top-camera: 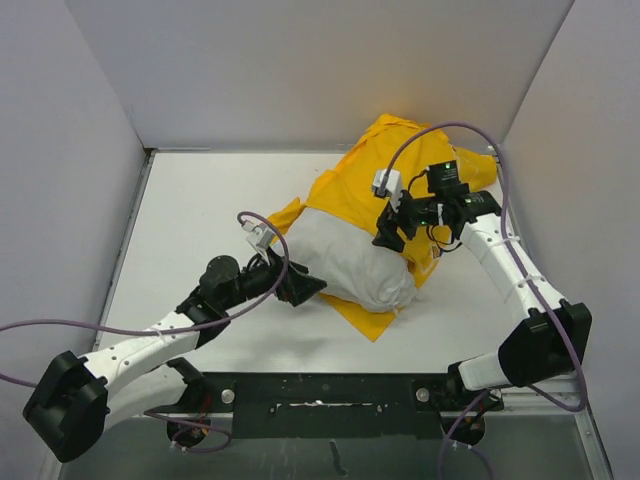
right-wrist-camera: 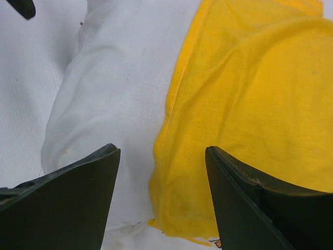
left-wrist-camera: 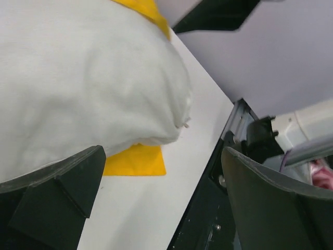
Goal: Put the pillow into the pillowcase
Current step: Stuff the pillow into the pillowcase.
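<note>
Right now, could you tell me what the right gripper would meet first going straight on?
Most likely the pillowcase at its hem, right where it meets the pillow; depth is hard to judge.

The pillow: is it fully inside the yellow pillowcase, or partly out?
Partly out. The near end of the pillow lies bare; the pillowcase covers only its far end.

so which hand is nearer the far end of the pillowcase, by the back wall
right. the right hand is over the edge of the pillowcase where it meets the pillow, partway toward that end; the left hand is at the pillow's bare near end, farther off
</note>
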### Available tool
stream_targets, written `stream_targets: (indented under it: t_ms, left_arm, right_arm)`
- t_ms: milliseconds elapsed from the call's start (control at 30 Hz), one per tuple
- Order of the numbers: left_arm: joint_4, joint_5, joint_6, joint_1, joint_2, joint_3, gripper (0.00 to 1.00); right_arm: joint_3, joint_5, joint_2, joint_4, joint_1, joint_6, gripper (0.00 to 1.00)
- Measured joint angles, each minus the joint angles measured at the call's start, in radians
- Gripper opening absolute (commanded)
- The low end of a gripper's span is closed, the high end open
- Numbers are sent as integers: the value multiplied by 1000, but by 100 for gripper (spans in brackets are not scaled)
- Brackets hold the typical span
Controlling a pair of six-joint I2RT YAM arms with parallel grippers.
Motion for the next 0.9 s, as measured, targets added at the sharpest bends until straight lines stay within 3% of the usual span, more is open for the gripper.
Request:
stream_targets:
  t_ms: [133, 233, 267, 367, 433, 533, 600, 733, 900]
  left_arm:
    - [-78, 32, -111, 113, 55, 45, 84]
    - [-112, 28, -172, 119, 127, 66, 83]
    - [-118, 25, -188, 119, 161, 76, 83]
    - [-123, 14, -218, 119, 267, 121, 79]
    - [-116, 11, -232, 119, 352, 171, 69]
    - [-72, 11, -231, 119, 454, 241, 37]
    - [-3, 14, -216, 118, 523, 284, 28]
    - [140, 19, -161, 93, 590, 299, 26]
    - [300, 38, -65, 0, 623, 299, 36]
  right_arm:
    - [2, 94, 58, 9, 57, 35, 63]
    - [17, 163, 85, 13, 87, 48, 52]
    - [24, 187, 95, 15, 93, 50, 45]
    - [46, 241, 120, 21, 102, 53, 10]
    - [63, 252, 136, 14, 104, 54, 0]
    - [100, 206, 145, -37, 103, 38, 0]
    - [135, 128, 143, -95, 103, -13, 0]
    - [161, 8, 100, -161, 101, -111, 0]
    - [72, -15, 34, -187, 8, -140, 0]
